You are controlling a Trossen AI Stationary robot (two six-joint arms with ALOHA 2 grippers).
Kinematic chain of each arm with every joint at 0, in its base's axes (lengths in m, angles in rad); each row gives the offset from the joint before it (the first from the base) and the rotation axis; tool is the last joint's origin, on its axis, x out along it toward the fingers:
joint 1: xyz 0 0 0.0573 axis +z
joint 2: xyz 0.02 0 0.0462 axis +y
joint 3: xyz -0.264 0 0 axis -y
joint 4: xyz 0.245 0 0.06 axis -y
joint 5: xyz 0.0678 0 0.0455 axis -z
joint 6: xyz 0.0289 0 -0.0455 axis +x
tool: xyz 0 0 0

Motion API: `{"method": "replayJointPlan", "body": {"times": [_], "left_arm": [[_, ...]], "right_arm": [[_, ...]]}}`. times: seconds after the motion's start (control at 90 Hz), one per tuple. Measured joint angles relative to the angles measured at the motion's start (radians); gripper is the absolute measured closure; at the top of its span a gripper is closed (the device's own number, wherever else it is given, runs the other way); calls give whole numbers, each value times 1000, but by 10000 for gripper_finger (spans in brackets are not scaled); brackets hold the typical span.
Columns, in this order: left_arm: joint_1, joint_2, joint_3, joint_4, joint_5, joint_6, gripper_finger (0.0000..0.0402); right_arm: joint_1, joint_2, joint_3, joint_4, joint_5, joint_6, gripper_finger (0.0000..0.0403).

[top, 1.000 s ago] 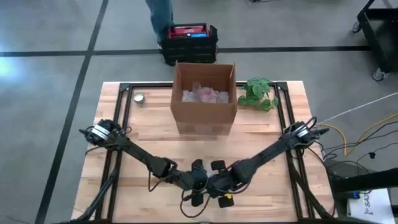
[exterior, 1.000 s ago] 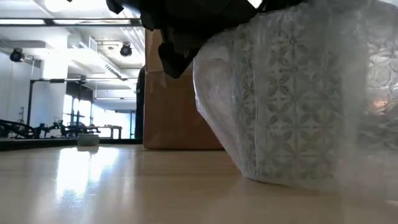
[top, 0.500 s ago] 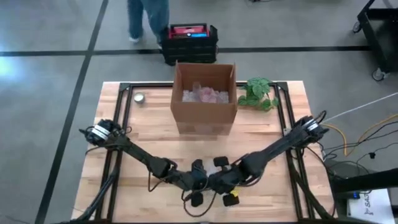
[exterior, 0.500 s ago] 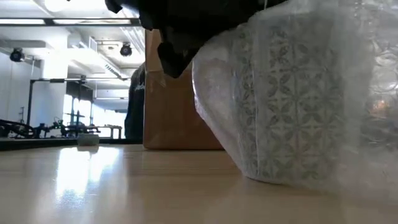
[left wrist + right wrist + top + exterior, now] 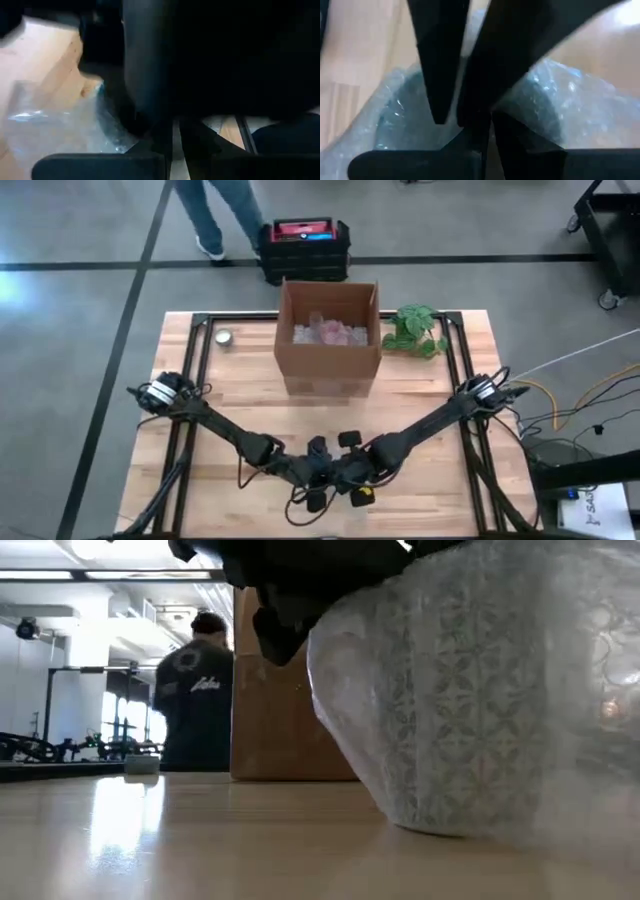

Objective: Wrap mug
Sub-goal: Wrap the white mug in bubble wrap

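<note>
The mug [image 5: 470, 710], white with a green leaf pattern, stands on the table near its front edge, under clear bubble wrap [image 5: 560, 660]. Both grippers meet above it at the front centre. My left gripper [image 5: 318, 475] comes from the left and my right gripper [image 5: 352, 468] from the right. In the wrist views each gripper's fingers are closed to a thin slit, left [image 5: 176, 145] and right [image 5: 487, 135], with bubble wrap [image 5: 405, 115] around them. A dark gripper body [image 5: 300, 580] hides the mug's top. My left gripper is shut on the bubble wrap above the mug, and a pale strip [image 5: 175, 131] shows between its fingers. The other arm's dark body hides most of the contact, so I cannot tell edge from fold. The wrap's loose part [image 5: 55, 125] lies on the table. My right gripper pinches the bubble wrap [image 5: 535, 100] between its two fingers over the mug, coming from the table's right and slanting down. The fingers themselves hide the exact spot. The wrap drapes down over the mug's side onto the table.
An open cardboard box [image 5: 330, 335] with wrapped items stands at the table's far middle. A green plant [image 5: 415, 330] is to its right and a small round object [image 5: 224, 337] at the far left. A person [image 5: 195, 690] walks beyond the far edge.
My right arm swung a little toward the table's right edge, then came back toward the left gripper. The wrap now lies more thickly over the mug's near side, blurring its pattern. The mug has stayed in place. The person behind the table has walked to the left.
</note>
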Motion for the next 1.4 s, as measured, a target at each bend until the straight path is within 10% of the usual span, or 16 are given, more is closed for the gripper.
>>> {"method": "replayJointPlan", "body": {"times": [0.733,1.4], "left_arm": [[-1,-2,1,-10,10,22,379],[-2,-1,0,-10,6,23,379]], "right_arm": [[22,-187,13,-32,-16,-7,384],[25,-96,-32,-5,162,16,384]]}}
